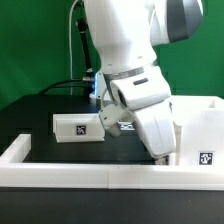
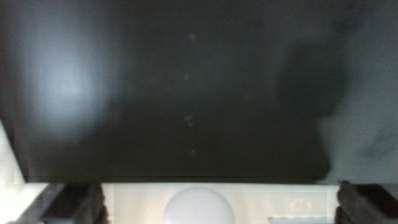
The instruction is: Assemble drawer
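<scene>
In the exterior view one small white tray (image 1: 78, 127) lies on the black table toward that view's left. The tall white box shell (image 1: 203, 128) stands at that view's right, with a tag on its front. The arm's wrist (image 1: 145, 100) hangs low between them, close to the shell, and hides its own fingers. In the wrist view my gripper (image 2: 214, 205) is open wide. Its dark fingers (image 2: 71, 205) flank a white drawer part (image 2: 151, 200) that has a rounded knob. I cannot tell whether the fingers touch that part.
The low white rail (image 1: 90, 172) runs along the table's front edge. A marker tag (image 1: 127, 125) shows on the table behind the wrist. Cables lie at the back left. The black table top (image 2: 178, 90) fills most of the wrist view.
</scene>
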